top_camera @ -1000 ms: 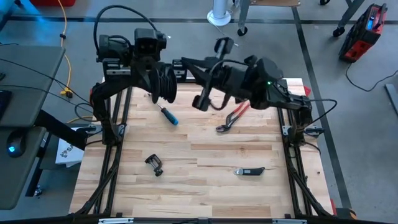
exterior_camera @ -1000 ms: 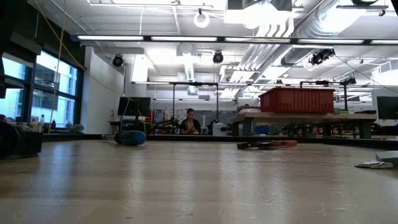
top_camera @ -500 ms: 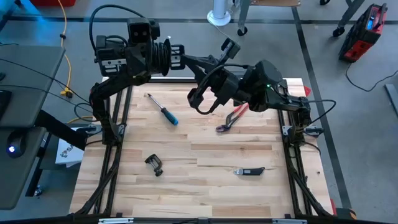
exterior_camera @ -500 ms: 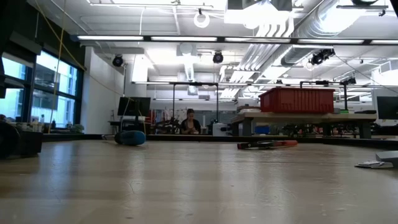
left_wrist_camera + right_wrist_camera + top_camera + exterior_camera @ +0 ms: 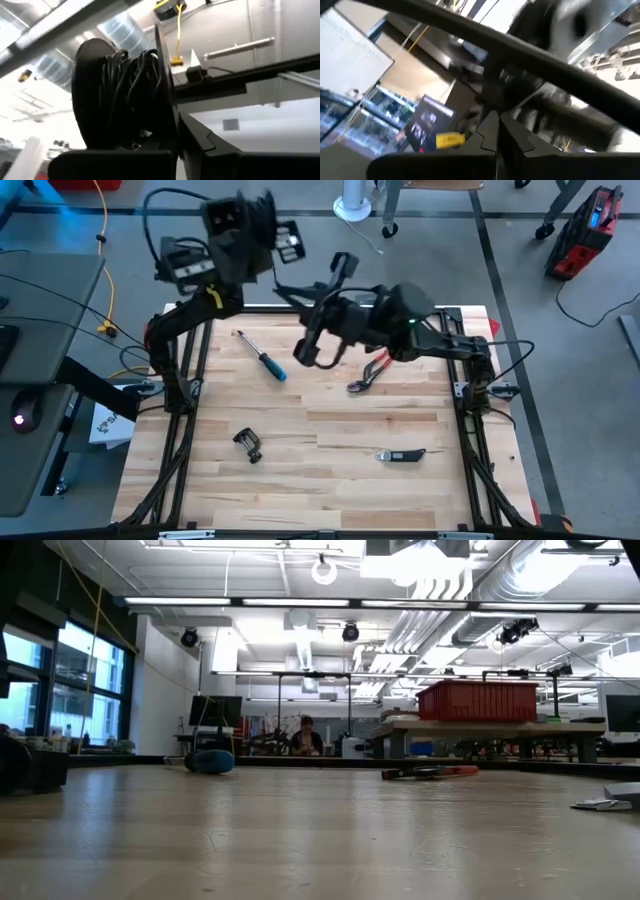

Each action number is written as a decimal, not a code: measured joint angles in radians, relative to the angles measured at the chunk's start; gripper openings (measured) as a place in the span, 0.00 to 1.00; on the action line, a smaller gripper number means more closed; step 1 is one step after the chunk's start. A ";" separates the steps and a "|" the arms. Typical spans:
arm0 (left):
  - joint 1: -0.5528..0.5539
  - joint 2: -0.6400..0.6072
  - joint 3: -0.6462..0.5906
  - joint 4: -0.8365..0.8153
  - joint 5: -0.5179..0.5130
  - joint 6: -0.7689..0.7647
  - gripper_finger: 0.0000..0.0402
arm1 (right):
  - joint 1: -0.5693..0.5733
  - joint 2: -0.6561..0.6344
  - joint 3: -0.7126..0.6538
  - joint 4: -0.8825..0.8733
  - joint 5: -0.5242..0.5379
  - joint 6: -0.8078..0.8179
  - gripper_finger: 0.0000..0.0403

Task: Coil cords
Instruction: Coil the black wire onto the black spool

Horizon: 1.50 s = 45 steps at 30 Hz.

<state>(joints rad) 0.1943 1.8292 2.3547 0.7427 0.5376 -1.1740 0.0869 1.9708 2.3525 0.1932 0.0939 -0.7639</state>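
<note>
Reel (image 5: pixel 120 95) lifted farther above wooden table (image 5: pixel 320 480)

reel (image 5: pixel 120 95) lower edge hidden behind left gripper (image 5: pixel 172 150), motion-blurred in high view, thin cord unresolvable

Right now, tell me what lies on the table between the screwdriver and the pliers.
Nothing lies there: bare wood between the screwdriver and the pliers, in the high view. The right gripper hangs above that stretch.

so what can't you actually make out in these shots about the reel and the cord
- High view: the reel in the left gripper is motion-blurred, and the hair-thin cord between the arms is too fine to trace.
- Low view: neither arm nor reel shows.
- Right wrist view: blur hides what the shut right gripper pinches.
- Left wrist view: the reel's lower edge is hidden behind the gripper.
</note>
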 joint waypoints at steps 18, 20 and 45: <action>0.125 -0.017 0.002 -0.138 0.151 0.061 0.00 | 0.043 -0.054 0.001 0.006 0.024 0.050 0.00; 0.150 -0.018 0.002 -0.156 0.204 0.058 0.00 | 0.048 -0.076 0.002 -0.017 0.035 0.053 0.00; 0.259 -0.081 0.003 -0.935 0.668 0.497 0.00 | 0.065 -0.189 0.001 -0.254 0.229 0.160 0.00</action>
<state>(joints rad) 0.4534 1.7485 2.3573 -0.1923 1.2061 -0.6770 0.1516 1.7818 2.3531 -0.0608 0.3233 -0.6040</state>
